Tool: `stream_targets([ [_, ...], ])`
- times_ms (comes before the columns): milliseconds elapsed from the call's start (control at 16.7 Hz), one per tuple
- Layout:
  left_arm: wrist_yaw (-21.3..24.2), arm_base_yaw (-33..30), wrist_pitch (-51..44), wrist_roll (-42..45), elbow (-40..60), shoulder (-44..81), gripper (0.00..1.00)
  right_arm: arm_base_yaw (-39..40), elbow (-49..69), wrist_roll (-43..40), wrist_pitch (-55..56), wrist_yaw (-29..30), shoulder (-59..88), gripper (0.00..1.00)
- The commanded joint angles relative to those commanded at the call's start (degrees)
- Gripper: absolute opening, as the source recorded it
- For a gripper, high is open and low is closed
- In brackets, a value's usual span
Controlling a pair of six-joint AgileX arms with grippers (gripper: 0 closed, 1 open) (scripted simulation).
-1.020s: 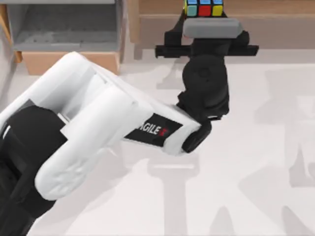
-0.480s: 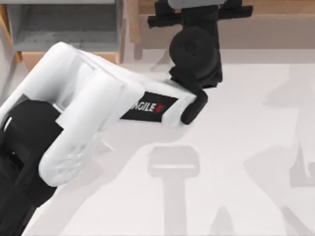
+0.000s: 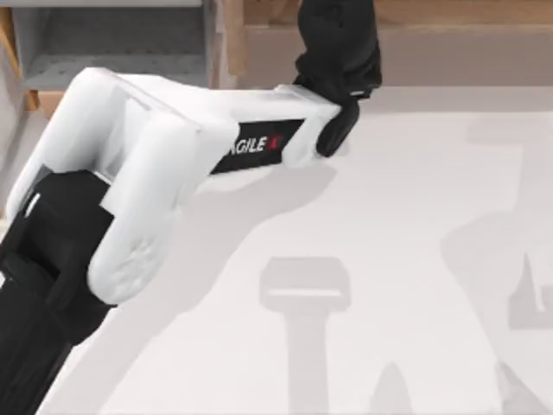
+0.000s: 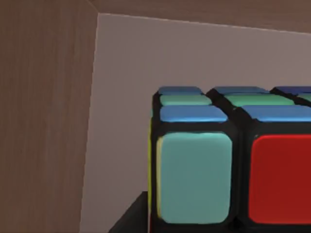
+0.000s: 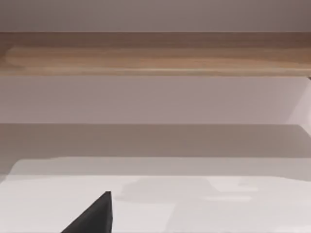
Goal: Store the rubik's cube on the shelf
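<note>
The left jaws appear closed on the cube (image 4: 233,160). It sits square and very close in front of the left wrist camera, with a dark part of the jaws against its lower corner. That it is gripped is a judgement from that fit, since the contact itself is barely in view. The cube is inside the shelf (image 4: 43,121), with a wooden end wall just beside it, the grey back panel behind and a board above. Whether its underside rests on the shelf floor cannot be told.

The left arm (image 3: 155,164) stretches from the desk's near left corner to the far edge. Its black wrist crosses the shelf's front near the shelf's left end, so the reach is long and nearly level. That would carry the cube in under the top board rather than down from above. Holding it square to the walls should let it set down flat and clear of the end wall.

The task looks close to done, and what remains is likely a release and a straight pull back. The risk is dragging the cube out or nudging it against the end wall.

A smaller wooden box (image 3: 112,43) with a grey inside stands at the desk's far left corner, just beside the shelf. The desk (image 3: 415,259) in front is bare. The right arm is parked facing the shelf across the desk, and whether the right jaws are open cannot be told.
</note>
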Motion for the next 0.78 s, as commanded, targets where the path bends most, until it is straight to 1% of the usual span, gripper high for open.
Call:
stream_targets([
  [180, 0.04, -0.84, -5.77, 0.1, 0.9, 2.52, 0.0, 0.0, 0.0, 0.0, 0.0, 0.0, 0.0, 1.0],
  [480, -0.1, -1.25, -6.76, 0.16, 1.12, 3.29, 0.0, 0.0, 0.0, 0.0, 0.0, 0.0, 0.0, 1.0],
  [780, -0.1, -1.25, -6.76, 0.16, 1.12, 3.29, 0.38, 0.0, 0.0, 0.0, 0.0, 0.0, 0.0, 1.0],
])
